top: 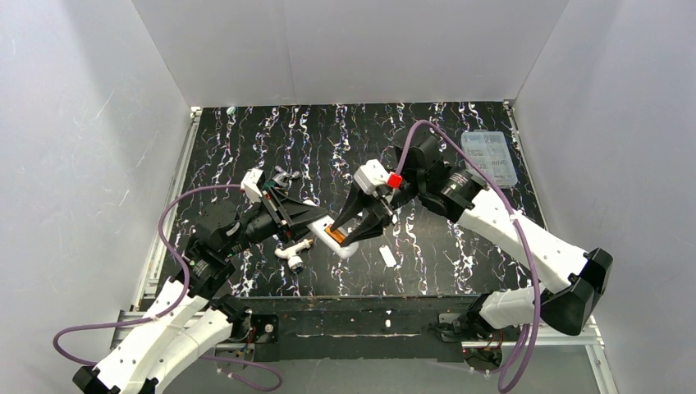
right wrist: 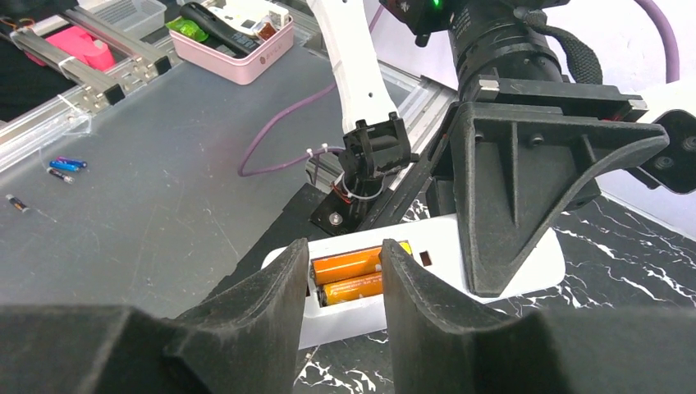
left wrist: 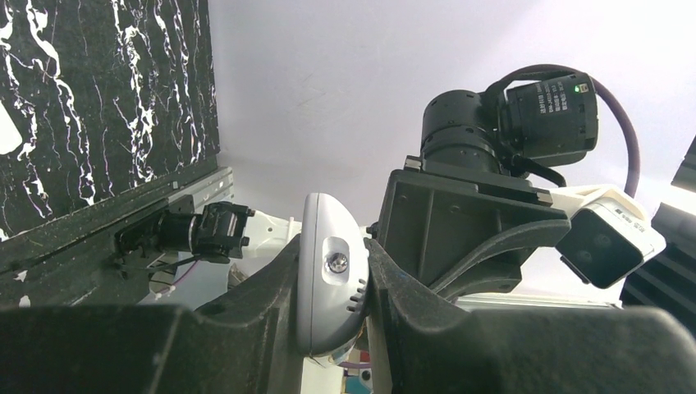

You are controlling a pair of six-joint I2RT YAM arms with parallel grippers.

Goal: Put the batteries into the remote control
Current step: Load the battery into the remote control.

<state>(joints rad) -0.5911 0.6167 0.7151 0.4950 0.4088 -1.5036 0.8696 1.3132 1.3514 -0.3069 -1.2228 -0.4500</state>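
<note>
The container I care about is the battery recess in the back of the slim white rectangular remote control (left wrist: 320, 226). Two small orange cylindrical batteries (right wrist: 349, 279) lie in it side by side. Off the table, beyond the remote in the right wrist view, a pink tray (right wrist: 246, 61) holds a dark handset and small oddments. Well right of the remote, farther back, sits a clear plastic compartment box (top: 490, 156); I cannot tell what is in it.

Just left of the remote, a white tube-shaped tool with a blue tip (top: 291, 256) lies on the black white-veined table mat (top: 246, 139). Just right of the remote lies a small flat white cover piece (top: 387, 256). Both are apart from the grippers.

My left gripper (left wrist: 332, 271) is clamped on the remote's left end, recess facing up. My right gripper (right wrist: 345, 258) hangs over the recess with its fingers parted and the batteries showing in the gap between them.
</note>
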